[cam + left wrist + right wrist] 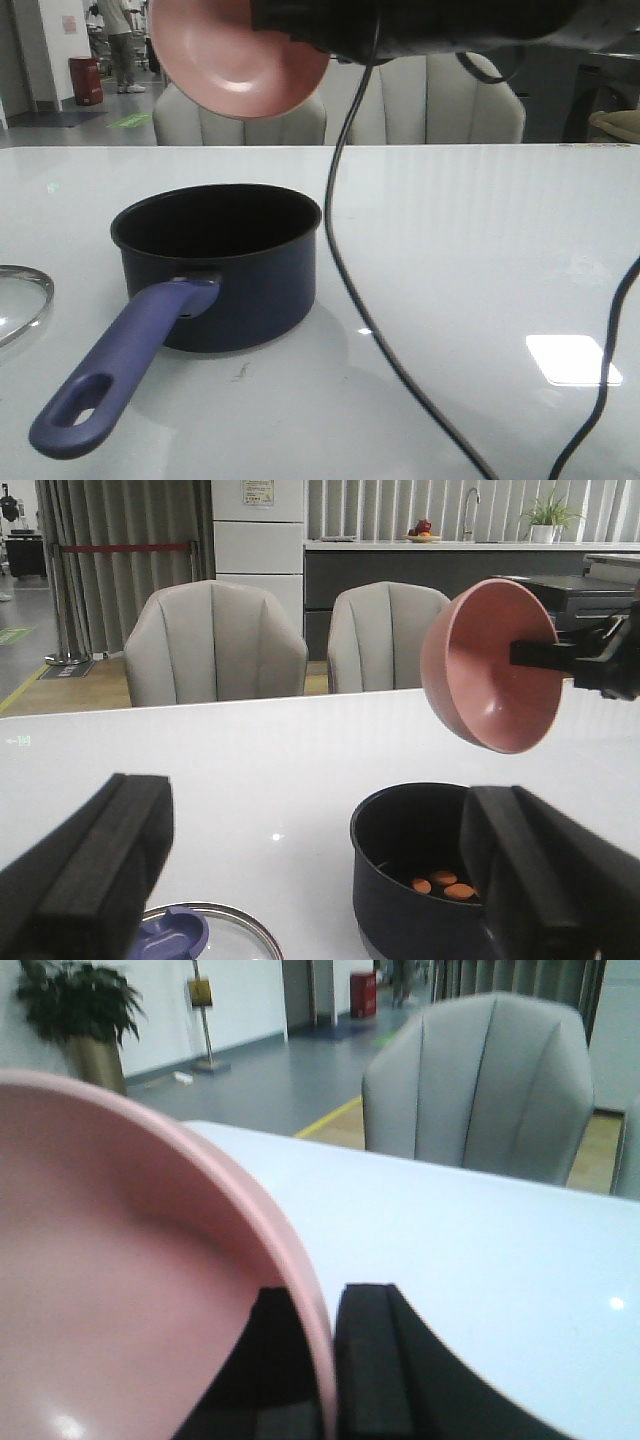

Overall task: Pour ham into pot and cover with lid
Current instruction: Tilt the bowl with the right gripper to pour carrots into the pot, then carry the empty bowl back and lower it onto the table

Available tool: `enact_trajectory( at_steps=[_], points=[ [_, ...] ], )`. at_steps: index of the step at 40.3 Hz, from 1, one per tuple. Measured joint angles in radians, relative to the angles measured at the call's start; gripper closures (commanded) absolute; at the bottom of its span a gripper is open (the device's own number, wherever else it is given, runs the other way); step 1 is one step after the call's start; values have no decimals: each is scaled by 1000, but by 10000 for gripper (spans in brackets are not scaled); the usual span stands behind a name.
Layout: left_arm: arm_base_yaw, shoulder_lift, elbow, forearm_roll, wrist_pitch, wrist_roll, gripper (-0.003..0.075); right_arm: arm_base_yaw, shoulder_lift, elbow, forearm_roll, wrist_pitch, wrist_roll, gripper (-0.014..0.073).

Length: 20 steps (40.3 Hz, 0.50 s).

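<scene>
The right gripper pinches the rim of the pink bowl (tipped on its side) above the pot. The ham lies inside the pot. The left gripper hangs open over the lid, which rests on the table.

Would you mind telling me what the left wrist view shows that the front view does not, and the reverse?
Only the left wrist view shows the small orange-pink ham pieces lying inside the pot, the notched blue knob of the glass lid, and the open left gripper. Only the front view shows the pot's long purple-blue handle with the hole at its end, and dark cables hanging over the white table. Both show the dark navy saucepan, the tilted, empty pink bowl that the right gripper clamps by its rim, and part of the lid.
</scene>
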Motion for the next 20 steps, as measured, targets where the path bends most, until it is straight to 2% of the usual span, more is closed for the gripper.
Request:
enact_trajectory(
  at_steps=[4,12,20],
  points=[
    [0,0,0,0,0,0,106,-37,-71,1,2,199,2,460],
    [0,0,0,0,0,0,106,-156,-182,1,2,504,4,460],
    [0,0,0,0,0,0,106,-292,-196,2,2,792,10,460]
  ],
)
